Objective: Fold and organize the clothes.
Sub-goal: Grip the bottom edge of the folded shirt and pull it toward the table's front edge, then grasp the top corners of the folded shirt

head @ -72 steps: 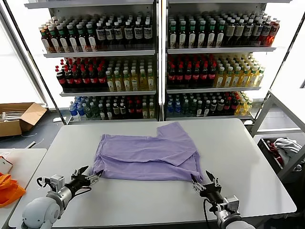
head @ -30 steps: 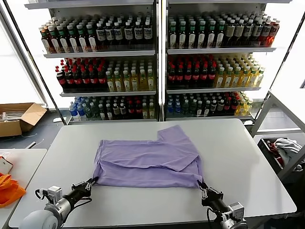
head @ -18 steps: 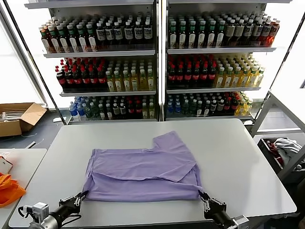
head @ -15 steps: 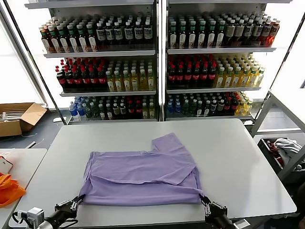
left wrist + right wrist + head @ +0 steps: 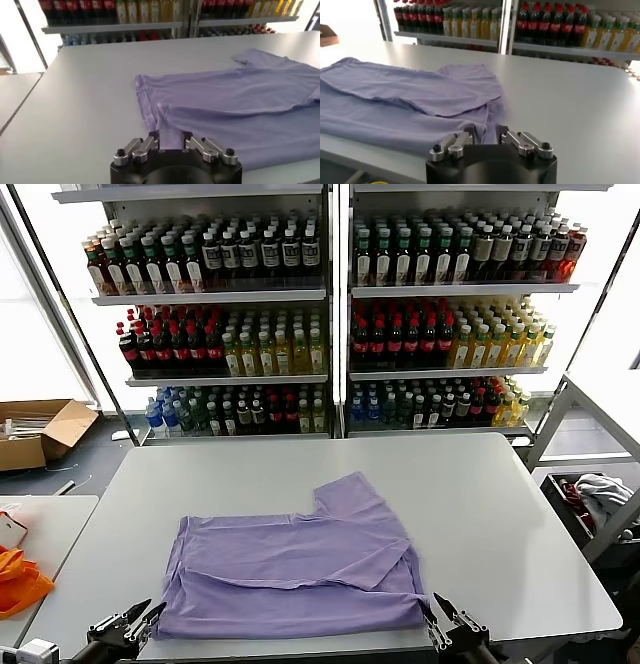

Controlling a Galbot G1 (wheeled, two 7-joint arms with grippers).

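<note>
Both claws, left (image 5: 128,627) and right (image 5: 447,624), gape beside T-shirt (image 5: 290,564) corners.

A white table (image 5: 500,514) stands before tall shelves (image 5: 330,294) full of bottles (image 5: 260,254). Bright windows are behind; a cardboard box (image 5: 40,429) lies on the grey floor (image 5: 110,459).

The head camera looks forward and down from high at the near edge of the white table (image 5: 500,504), taking in the whole worktop and the drink shelves (image 5: 330,314) behind its far edge. Each wrist camera sits low just behind its gripper at a near corner, facing the far edge. All three views share the lavender T-shirt (image 5: 300,569) (image 5: 235,107) (image 5: 400,100) and the shelves.
</note>
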